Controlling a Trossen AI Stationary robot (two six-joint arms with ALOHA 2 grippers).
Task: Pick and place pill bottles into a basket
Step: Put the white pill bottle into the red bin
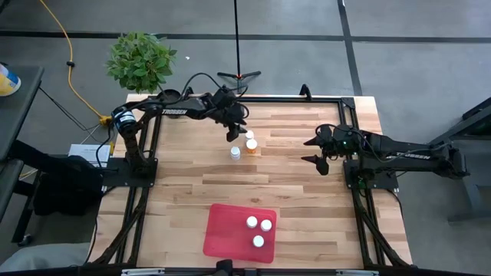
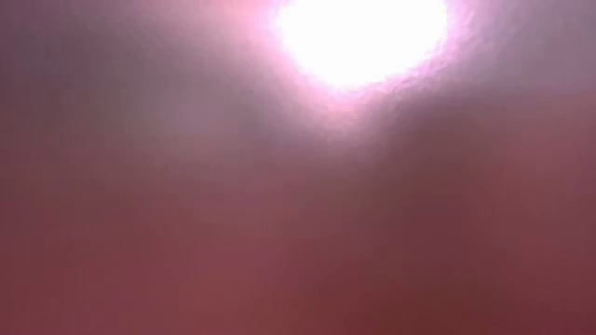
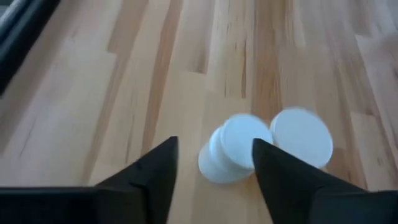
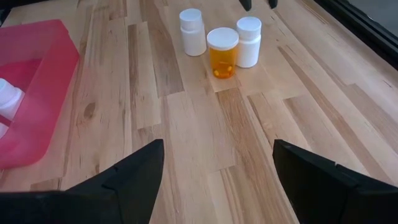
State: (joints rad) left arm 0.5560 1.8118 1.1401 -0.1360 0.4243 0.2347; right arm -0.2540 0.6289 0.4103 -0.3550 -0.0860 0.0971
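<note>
so from overhead i've got the left gripper (image 1: 232, 132) hanging right over the little cluster of three pill bottles (image 1: 244, 145) near the far middle of the table (image 1: 184, 176). its wrist cam looks down at a slant on round white caps (image 3: 239, 147), and the fingers (image 3: 155, 171) are spread apart with nothing between them, one cap sitting just in the gap.

the right wrist cam gives the best look at that cluster: two all-white bottles (image 4: 193, 31) with one orange-bodied bottle (image 4: 222, 52) between and slightly in front of them, all upright and nearly touching.

the red basket (image 1: 226, 230) sits near the front edge of the table, well apart from the cluster, and already has three bottles (image 1: 258, 229) standing in it. a corner of it shows in the right wrist view too.

the right gripper (image 1: 319, 151) waits off to the right side of the table, above the wood, fingers wide open and empty.

low cam is just a pinkish blur with a bright glare, can't tell anything from it. a potted plant (image 1: 140, 61) sits behind the table's far left corner.
</note>
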